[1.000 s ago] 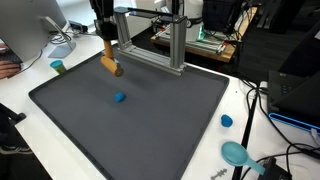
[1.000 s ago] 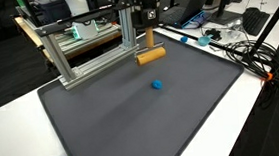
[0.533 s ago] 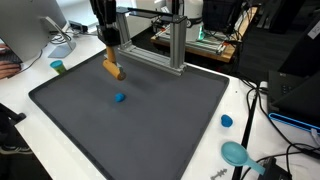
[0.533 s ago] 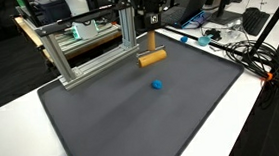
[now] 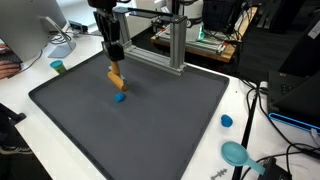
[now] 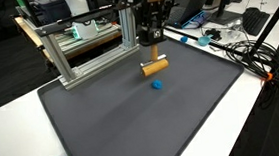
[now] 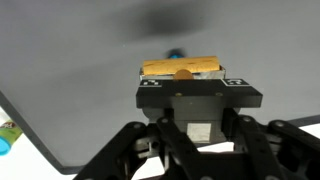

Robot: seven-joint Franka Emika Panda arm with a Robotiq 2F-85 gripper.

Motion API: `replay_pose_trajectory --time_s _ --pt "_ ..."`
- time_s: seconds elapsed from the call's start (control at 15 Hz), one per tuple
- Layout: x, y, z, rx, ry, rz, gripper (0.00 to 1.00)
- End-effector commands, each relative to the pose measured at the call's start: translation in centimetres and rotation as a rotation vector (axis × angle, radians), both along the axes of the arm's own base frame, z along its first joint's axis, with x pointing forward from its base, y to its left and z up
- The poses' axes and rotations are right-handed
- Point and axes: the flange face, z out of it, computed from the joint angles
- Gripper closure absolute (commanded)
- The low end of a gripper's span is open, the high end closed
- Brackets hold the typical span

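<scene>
My hand point(image 5: 114, 66) is clamped on an orange cylinder point(image 5: 116, 78), holding it over the far part of the dark mat point(image 5: 160, 125), just above a small blue piece point(image 5: 120, 97).

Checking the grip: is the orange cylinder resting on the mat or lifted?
Lifted: the gripper holds the orange cylinder above the mat, near the blue piece.

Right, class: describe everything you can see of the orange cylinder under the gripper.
The orange cylinder is short, smooth and wooden-looking, with flat ends. It lies level, crosswise under the gripper, which is shut on a paler stub rising from its middle. In the wrist view that stub shows as a round end. The cylinder hangs over the dark mat, close beside a small blue piece and apart from it.
</scene>
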Motion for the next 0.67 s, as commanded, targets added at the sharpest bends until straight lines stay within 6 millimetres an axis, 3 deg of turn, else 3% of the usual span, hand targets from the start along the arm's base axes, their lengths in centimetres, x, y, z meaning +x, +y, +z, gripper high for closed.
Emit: replay_pose_trajectory --time_s 0.0,0.6 --pt "0.8 0.1 -1.7 0.0 -0.04 0.002 0.79" --pt "0.5 0.8 -3.1 -0.03 -0.04 0.027 0.79"
